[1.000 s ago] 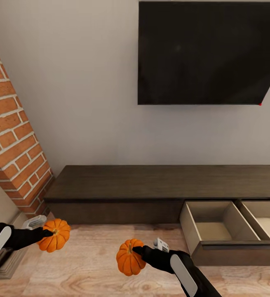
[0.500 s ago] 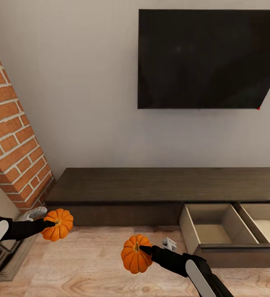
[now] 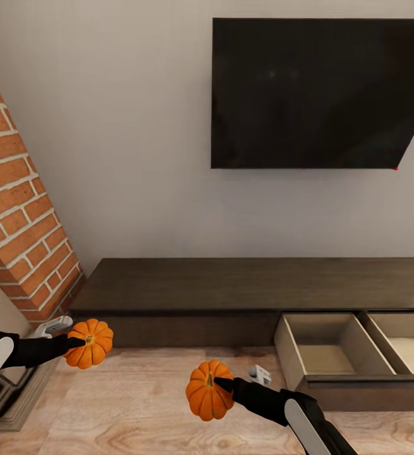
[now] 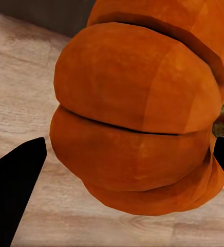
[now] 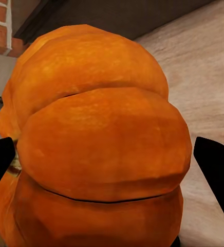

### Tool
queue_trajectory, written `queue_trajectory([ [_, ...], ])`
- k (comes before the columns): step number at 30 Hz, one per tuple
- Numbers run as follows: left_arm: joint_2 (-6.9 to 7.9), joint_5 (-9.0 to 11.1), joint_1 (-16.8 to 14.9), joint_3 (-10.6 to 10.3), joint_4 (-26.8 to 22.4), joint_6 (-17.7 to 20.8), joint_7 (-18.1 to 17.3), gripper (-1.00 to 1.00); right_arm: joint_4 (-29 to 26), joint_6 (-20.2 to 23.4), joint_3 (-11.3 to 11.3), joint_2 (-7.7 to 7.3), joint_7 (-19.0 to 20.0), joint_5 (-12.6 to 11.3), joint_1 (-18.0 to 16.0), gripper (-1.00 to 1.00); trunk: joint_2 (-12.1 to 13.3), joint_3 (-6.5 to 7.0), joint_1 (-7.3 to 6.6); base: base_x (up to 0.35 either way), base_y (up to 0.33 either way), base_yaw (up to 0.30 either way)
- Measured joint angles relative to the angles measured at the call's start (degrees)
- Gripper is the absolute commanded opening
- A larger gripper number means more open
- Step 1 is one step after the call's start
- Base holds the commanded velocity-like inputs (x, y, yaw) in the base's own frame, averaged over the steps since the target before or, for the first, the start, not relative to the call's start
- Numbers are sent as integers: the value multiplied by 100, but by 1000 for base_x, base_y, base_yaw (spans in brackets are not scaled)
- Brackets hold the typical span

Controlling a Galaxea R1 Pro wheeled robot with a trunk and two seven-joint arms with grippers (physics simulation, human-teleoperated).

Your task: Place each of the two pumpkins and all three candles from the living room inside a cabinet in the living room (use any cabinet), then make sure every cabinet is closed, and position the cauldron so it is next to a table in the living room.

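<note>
Each arm carries one ribbed orange pumpkin above the plank floor. My left gripper is shut on the left pumpkin, held at the lower left near the brick fireplace; up close this pumpkin sits between the black fingertips. My right gripper is shut on the other pumpkin, low in the middle, left of the open drawers; its ribs crowd the right wrist view. The long dark-brown cabinet runs along the wall with two drawers pulled out at the right, pale inside and empty.
A brick fireplace rises at the left, its hearth step beside my left arm. A black TV hangs on the white wall above the cabinet. Light wood floor lies in front of the cabinet.
The head view has shifted: the TV and cabinet sit lower. Both pumpkins sit a little higher and further right in the picture, still gripped.
</note>
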Motion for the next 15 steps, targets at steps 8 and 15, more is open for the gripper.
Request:
queue_trajectory([
  [8,-3,-6,-3,0,4,-5,-2,-100,14,1,-2,1,-5,-7,1,-100,0,0,0,0,0,-186],
  [15,-4,76,-1,0,4,-7,0,-100,16,-2,-2,1,-12,-13,1,-100,0,0,0,0,0,-270],
])
